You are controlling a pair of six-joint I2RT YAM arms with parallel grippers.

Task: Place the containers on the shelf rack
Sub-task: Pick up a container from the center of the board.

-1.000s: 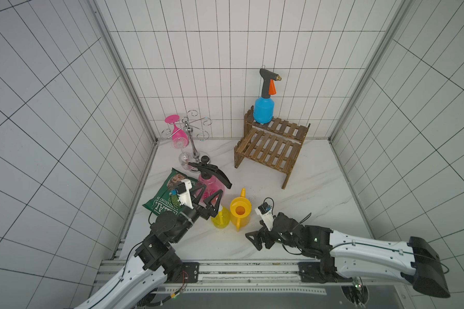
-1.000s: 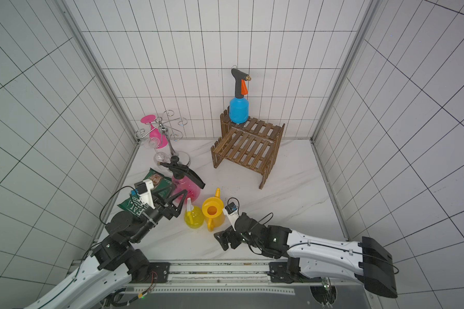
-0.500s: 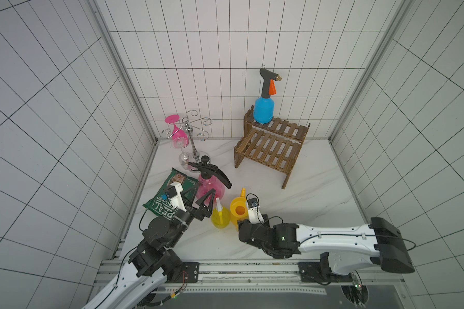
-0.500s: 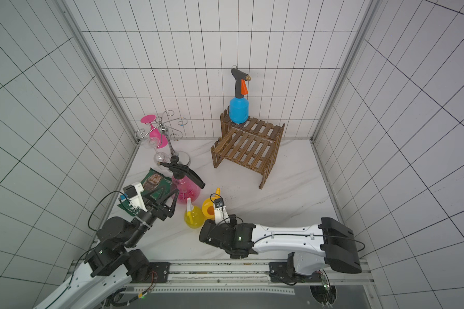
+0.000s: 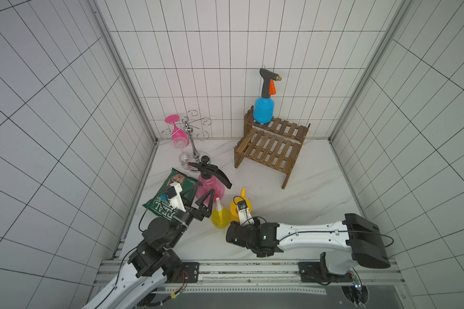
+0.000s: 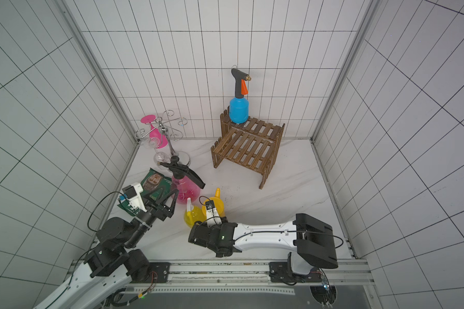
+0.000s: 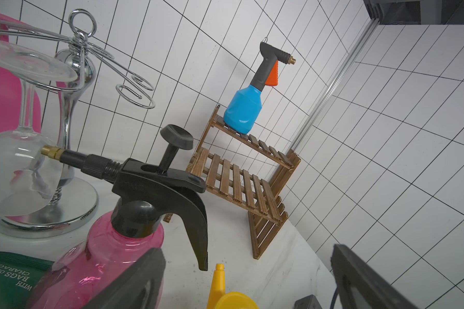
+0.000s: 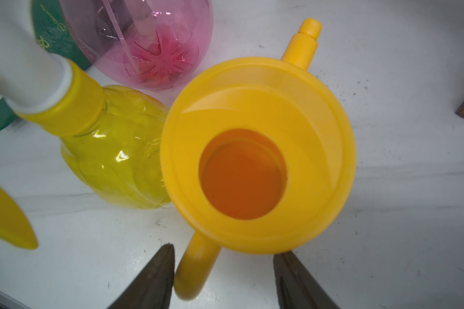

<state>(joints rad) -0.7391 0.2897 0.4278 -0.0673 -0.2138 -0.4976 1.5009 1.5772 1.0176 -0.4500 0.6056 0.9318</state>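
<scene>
**Step in hand: grasp of the watering can.**

1. Status. The blue bottle point(image 5: 263, 111) stands upright at the left end of the shelf rack's point(image 5: 271, 149) upper tier, above centre in both top views. Three containers are on the counter point(image 5: 306, 192), grouped at lower centre: the pink pump sprayer point(image 5: 210, 187), the small yellow spray bottle point(image 5: 220, 218) and the yellow watering can point(image 8: 257, 101).

2. Right hand point(image 8: 223, 250). In the right wrist view its fingers stand partly apart, one on each side of the can's handle point(image 8: 196, 264). One finger is just beside the handle and the other is clear of it. The can is not yet clamped and rests on the counter.

3. Left hand point(image 5: 202, 199). It is spread wide and holds nothing. It is poised just beside the pink pump sprayer, over the green crisp bag point(image 5: 169, 195).

4. Next move, as judged:
   - Close the right hand on the handle until both fingers bear on it.
   - Lift straight up. The spray bottle sits directly beside the can, and a sideways pull could topple it.
   - Carry the can toward the rack and set it on free slats.

5. Caution. A handle grip leaves the can's body offset, so expect some tilt.
</scene>
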